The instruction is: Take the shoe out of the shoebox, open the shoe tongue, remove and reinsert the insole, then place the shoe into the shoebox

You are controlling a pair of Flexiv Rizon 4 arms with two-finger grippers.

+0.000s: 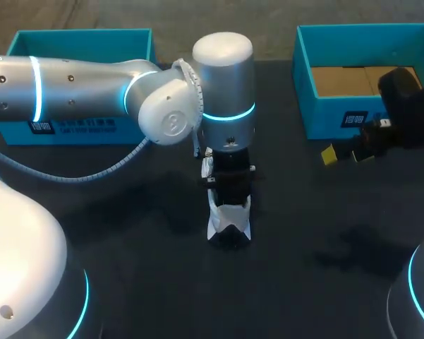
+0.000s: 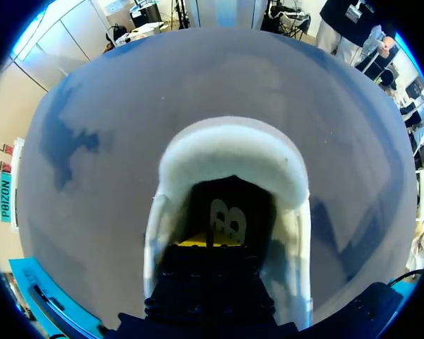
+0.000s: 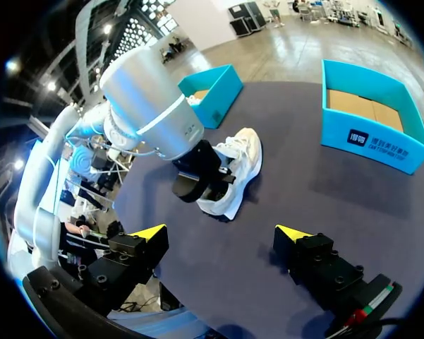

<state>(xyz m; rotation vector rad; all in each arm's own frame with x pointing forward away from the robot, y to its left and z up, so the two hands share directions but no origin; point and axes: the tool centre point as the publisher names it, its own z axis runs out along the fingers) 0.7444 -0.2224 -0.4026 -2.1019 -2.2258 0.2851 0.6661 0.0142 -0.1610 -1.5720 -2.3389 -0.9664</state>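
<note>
The white shoe (image 1: 229,224) stands on the dark table (image 1: 162,296), between the two blue shoeboxes and in neither of them. In the head view only its near end shows; the rest is covered by the left gripper (image 1: 229,185) and the wrist above it.

The left wrist view looks straight down into the shoe (image 2: 233,152). It shows the padded white rim and the dark inside with a pale mark. The left gripper (image 2: 208,242) reaches into this opening, and its black body hides the rest. Only a thin yellow strip is visible, but this gripper is pressed together.

The right wrist view shows the shoe (image 3: 241,166) from the side, with the left gripper (image 3: 201,176) on it. The right gripper (image 3: 221,233) is spread wide over bare table and holds nothing.

In the head view the right gripper (image 1: 349,152) is just before the right shoebox (image 1: 338,116). The left arm covers part of the left shoebox (image 1: 85,42).
</note>
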